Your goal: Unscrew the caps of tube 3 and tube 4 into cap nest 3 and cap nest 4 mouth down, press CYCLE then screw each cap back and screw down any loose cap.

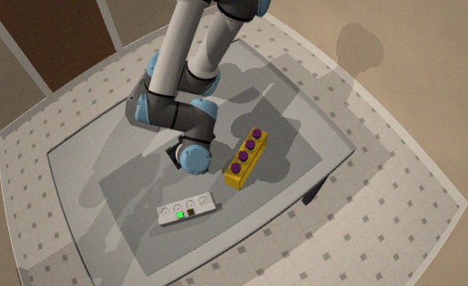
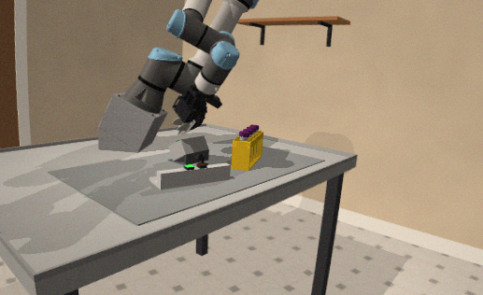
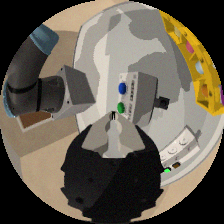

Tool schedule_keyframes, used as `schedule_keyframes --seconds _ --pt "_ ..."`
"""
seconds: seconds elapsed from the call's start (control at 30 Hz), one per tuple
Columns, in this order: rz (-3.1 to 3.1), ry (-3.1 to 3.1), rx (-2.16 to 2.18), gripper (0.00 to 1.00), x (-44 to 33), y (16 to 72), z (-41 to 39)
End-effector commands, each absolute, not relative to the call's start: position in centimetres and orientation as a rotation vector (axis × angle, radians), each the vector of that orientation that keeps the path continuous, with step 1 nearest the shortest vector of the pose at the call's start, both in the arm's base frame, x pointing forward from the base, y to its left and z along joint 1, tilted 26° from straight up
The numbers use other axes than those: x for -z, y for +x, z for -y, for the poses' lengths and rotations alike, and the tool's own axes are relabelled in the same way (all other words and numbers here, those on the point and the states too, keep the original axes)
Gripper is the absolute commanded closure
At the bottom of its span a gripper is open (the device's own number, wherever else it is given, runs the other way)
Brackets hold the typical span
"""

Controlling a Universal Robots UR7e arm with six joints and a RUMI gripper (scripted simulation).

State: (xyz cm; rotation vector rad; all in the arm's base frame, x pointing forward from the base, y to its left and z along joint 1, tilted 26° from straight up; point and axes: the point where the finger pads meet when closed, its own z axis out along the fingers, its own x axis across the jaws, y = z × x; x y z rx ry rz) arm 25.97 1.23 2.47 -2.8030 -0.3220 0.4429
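Closing stage, by my judgement: the cap work appeared done, leaving READY. My gripper [image 1: 174,156] [image 2: 185,130] [image 3: 113,111] was narrow, fingertips together with nothing between them, presumably so that the pair could serve as one blunt probe. It hung above the worktop, tilted; in the wrist view its tips lay just beside the green key [image 3: 121,107], with the blue key [image 3: 122,88] beyond. Both keys sat in one grey housing [image 2: 196,148] [image 3: 145,97], between my base's edge and the cap tray [image 1: 161,221] [image 2: 191,178] [image 3: 192,142]. All four purple caps [image 1: 243,156] [image 2: 245,133] [image 3: 222,94] stood on their tubes in the yellow decapping station [image 1: 234,182] [image 2: 241,156] [image 3: 212,106], towards the worktop's right corner in the top view; their tightness could not be told. The nests were bare, the green lamp [image 1: 180,214] [image 2: 189,166] [image 3: 167,170] lit, the amber lamp [image 1: 190,212] [image 2: 202,164] [image 3: 176,165] dark. A small black block [image 3: 162,102] stood off the housing's far side, seemingly clear of a press. A slanted push might have slipped or caught the blue key.
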Motion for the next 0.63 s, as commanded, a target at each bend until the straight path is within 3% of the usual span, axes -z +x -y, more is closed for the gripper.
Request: schedule_keyframes --seconds 0.0,0.6 --pt "0.322 -2.804 -0.442 1.0 -2.2 26.1 -1.3" --pt "0.322 -2.804 -0.442 1.0 -1.0 26.5 -1.7"
